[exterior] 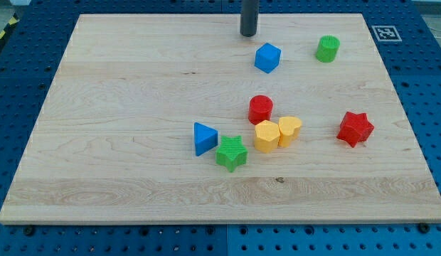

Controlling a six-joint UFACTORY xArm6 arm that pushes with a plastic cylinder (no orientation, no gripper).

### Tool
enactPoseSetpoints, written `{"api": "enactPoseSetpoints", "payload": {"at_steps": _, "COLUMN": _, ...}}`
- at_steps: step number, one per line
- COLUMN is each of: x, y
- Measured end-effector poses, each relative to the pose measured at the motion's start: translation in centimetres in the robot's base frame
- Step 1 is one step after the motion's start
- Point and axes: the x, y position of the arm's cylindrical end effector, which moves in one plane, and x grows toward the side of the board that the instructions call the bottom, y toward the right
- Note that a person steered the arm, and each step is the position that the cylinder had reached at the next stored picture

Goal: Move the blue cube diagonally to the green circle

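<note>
The blue cube lies on the wooden board near the view's top, right of centre. The green circle, a short green cylinder, stands to its right and slightly higher, a clear gap apart. My tip is the lower end of the dark rod at the view's top centre. It sits just up and left of the blue cube, close to it but not touching.
A red cylinder, a yellow hexagon and a yellow heart cluster mid-board. A blue triangle and a green star lie left of them. A red star is at the right. The blue table beside the board has a marker tag.
</note>
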Motion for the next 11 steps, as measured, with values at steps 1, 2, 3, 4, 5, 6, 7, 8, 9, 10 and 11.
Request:
{"api": "enactPoseSetpoints", "payload": {"at_steps": 1, "x": 1.9, "y": 0.0}}
{"api": "enactPoseSetpoints", "payload": {"at_steps": 2, "x": 4.3, "y": 0.0}}
{"api": "enactPoseSetpoints", "payload": {"at_steps": 3, "x": 6.3, "y": 0.4}}
{"api": "enactPoseSetpoints", "payload": {"at_steps": 4, "x": 6.3, "y": 1.5}}
{"api": "enactPoseSetpoints", "payload": {"at_steps": 5, "x": 6.3, "y": 2.0}}
{"api": "enactPoseSetpoints", "payload": {"at_steps": 6, "x": 7.1, "y": 2.2}}
{"api": "enactPoseSetpoints", "payload": {"at_steps": 7, "x": 8.7, "y": 3.0}}
{"api": "enactPoseSetpoints", "payload": {"at_steps": 8, "x": 10.2, "y": 4.0}}
{"api": "enactPoseSetpoints", "payload": {"at_steps": 9, "x": 9.8, "y": 4.3}}
{"api": "enactPoseSetpoints", "payload": {"at_steps": 10, "x": 7.2, "y": 4.3}}
{"api": "enactPoseSetpoints", "payload": {"at_steps": 11, "x": 3.0, "y": 4.5}}
